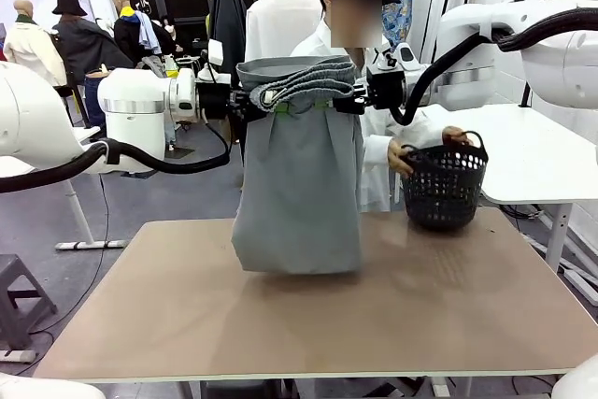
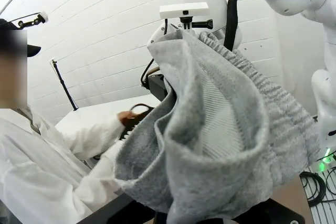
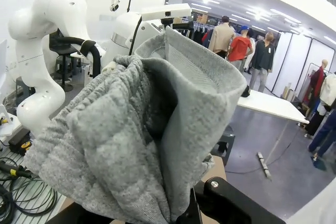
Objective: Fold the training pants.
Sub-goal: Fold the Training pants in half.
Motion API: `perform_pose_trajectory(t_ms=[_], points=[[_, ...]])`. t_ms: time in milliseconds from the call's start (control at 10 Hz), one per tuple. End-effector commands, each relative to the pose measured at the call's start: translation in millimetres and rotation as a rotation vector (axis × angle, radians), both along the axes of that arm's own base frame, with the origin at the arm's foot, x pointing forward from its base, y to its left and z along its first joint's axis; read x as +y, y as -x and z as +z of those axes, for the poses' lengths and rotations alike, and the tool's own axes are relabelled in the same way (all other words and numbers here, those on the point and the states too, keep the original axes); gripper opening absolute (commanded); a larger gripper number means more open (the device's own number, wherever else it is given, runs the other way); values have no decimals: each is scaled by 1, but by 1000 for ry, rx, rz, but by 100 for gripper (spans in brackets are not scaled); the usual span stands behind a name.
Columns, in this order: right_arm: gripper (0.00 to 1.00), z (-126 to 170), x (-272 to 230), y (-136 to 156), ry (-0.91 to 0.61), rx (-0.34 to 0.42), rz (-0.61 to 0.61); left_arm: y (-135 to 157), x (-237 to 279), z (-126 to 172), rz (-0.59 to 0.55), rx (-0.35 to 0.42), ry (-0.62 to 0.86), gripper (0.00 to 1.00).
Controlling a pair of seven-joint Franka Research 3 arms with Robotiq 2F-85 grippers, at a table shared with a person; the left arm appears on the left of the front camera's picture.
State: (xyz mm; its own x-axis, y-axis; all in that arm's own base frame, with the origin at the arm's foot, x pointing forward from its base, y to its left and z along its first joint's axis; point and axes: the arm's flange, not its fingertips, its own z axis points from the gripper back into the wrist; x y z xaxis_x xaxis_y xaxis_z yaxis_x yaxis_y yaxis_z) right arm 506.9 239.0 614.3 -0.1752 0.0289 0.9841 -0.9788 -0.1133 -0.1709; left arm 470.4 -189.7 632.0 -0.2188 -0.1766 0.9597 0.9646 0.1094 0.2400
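Both of my end effectors are clamped tight on the training pants (image 1: pixel 297 175), one at each end of the gathered waistband. My left end effector (image 1: pixel 245 100) pinches the band's left end and my right end effector (image 1: pixel 348 98) pinches its right end, so the two face each other with the bunched elastic sagging between them.

From that grip the pants hang straight down as one narrow grey column, legs lying together. Their lower edge hangs free above the surface (image 1: pixel 187 324), roughly at the middle. In my left wrist view the waistband's ribbed cloth (image 2: pixel 220 129) spills thick over my fingers, which are buried in it; my right wrist view shows the same heap of jersey (image 3: pixel 131 129) from the other side.

A black basket (image 1: pixel 445 186) stands on the surface just to the right of the hanging pants, well clear of the cloth. The person's hand (image 1: pixel 404 158) grips its rim on the side nearest the pants.

I judge the fold to be at its lift-and-hang stage: the garment is gathered and raised, not yet laid down in its folded shape. Next I would lower both ends together while carrying the waistband across, so that the upper part settles over the lower. That calls for keeping my two grips level and evenly spaced, or the column will twist, and for staying left of the basket.
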Motion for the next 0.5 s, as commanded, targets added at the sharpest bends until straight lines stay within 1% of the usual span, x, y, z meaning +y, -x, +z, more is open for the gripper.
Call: perform_pose_trajectory(t_ms=[0,200,300,400], points=[[0,1,0,5,0,-3,8,4,0,2,0,-4,0,0],[0,0,0,0,0,0,-1,0,-1,0,-1,0,0,0],[0,3,1,-13,-8,-12,-15,-14,-1,-2,12,8,20,0],[0,8,1,-28,-2,-20,-22,-31,-3,-2,18,-18,11,0]])
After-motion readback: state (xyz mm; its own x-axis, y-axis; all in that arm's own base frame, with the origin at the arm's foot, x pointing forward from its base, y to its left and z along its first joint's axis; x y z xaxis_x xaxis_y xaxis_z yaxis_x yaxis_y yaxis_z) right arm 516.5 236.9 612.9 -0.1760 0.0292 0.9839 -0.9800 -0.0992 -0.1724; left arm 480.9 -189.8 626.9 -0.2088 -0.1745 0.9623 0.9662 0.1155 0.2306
